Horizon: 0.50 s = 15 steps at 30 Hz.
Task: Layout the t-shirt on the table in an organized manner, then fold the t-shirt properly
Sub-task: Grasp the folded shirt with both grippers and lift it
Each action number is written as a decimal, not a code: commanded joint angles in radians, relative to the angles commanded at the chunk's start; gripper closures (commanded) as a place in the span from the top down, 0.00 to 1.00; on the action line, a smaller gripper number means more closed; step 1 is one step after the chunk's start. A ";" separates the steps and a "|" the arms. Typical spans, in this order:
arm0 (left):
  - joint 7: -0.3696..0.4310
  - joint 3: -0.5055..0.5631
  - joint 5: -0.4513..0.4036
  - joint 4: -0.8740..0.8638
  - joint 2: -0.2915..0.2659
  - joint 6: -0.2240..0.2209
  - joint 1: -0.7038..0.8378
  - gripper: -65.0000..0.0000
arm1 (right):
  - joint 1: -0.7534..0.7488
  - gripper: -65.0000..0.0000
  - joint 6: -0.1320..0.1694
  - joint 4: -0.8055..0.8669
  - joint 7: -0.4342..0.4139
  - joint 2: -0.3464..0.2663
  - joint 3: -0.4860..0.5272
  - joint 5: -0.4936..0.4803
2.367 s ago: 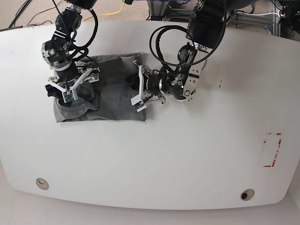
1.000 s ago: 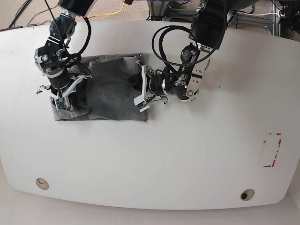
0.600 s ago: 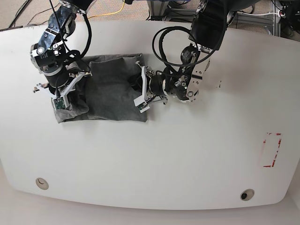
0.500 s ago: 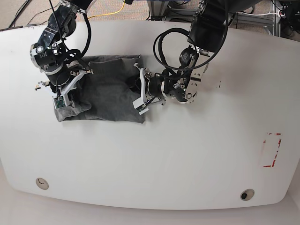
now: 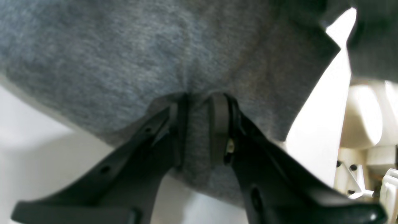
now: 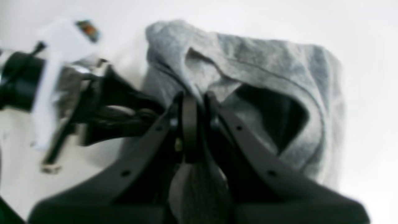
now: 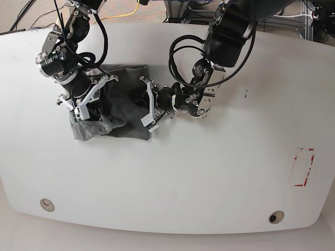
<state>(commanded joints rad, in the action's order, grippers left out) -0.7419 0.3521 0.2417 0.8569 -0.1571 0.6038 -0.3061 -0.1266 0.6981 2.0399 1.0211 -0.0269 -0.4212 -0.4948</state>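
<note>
The grey t-shirt [image 7: 125, 89] lies bunched and partly folded at the back left of the white table [image 7: 209, 172]. My right gripper [image 7: 85, 103] stands over the shirt's left part. In the right wrist view its jaws [image 6: 192, 113] are shut on a raised fold of the t-shirt [image 6: 264, 71]. My left gripper [image 7: 147, 106] is at the shirt's right edge. In the left wrist view it [image 5: 197, 130] is shut on a pinched ridge of the t-shirt [image 5: 124, 56], just above the table.
A red dashed rectangle [image 7: 302, 167] marks the table's right side. Two round holes [image 7: 47, 204] [image 7: 276, 216] sit near the front edge. The left arm [image 6: 46, 84] shows blurred in the right wrist view, close beside the shirt. Cables hang behind the table.
The shirt's right edge has been drawn left, so the cloth is narrower and more bunched. My left gripper moved left with it. My right gripper shifted right and forward, holding fabric.
</note>
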 joint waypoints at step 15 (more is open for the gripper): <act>0.037 0.000 0.049 -0.015 0.000 -0.031 -0.023 0.18 | 0.014 0.00 0.000 -0.009 -0.008 0.005 0.155 0.008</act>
<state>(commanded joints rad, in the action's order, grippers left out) -0.7050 0.3521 0.2908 0.8416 -0.1571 0.5731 -0.3291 -0.1128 0.6981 2.0307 1.0134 -0.0222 -0.2662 -0.4872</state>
